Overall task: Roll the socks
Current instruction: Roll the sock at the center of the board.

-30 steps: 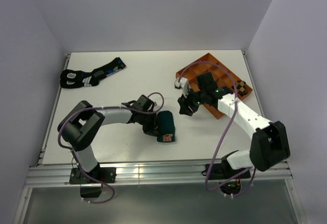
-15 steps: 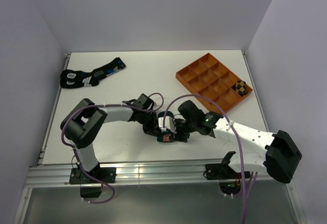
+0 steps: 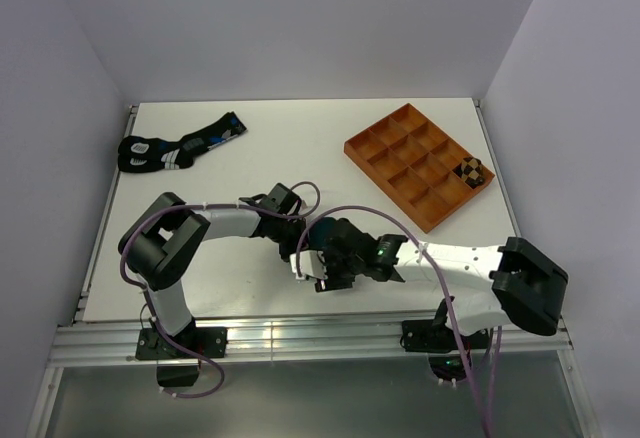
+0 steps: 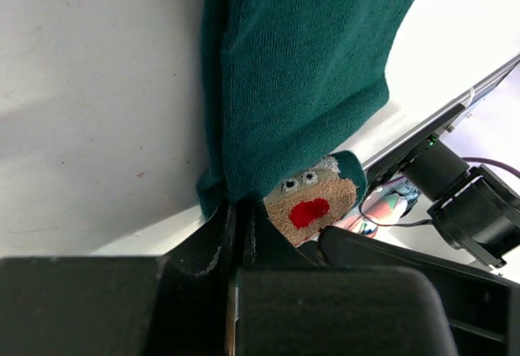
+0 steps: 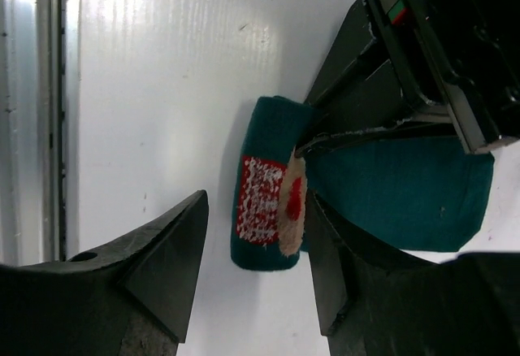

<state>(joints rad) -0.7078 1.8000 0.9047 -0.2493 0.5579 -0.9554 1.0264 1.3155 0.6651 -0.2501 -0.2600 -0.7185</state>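
Observation:
The dark teal sock (image 4: 301, 71) lies folded on the white table, its cartoon face with a red mouth at the near end. My left gripper (image 4: 240, 214) is shut on a fold of it. In the right wrist view the sock (image 5: 390, 193) shows a red-and-white patch. My right gripper (image 5: 258, 197) is open, its fingers on either side of that end, just above it. In the top view both grippers, left (image 3: 297, 248) and right (image 3: 312, 266), meet at the front middle and cover the sock. The brown-and-black checkered sock (image 3: 472, 170) sits in a tray compartment.
An orange compartment tray (image 3: 352, 148) stands at the back right. A black sock pair with blue and white marks (image 3: 175, 148) lies at the back left. The table's metal front rail (image 5: 49, 112) is close to the right gripper.
My right arm has swung from the tray down to the front middle, and its open gripper now straddles the teal sock's end. My left gripper has stayed on the sock.

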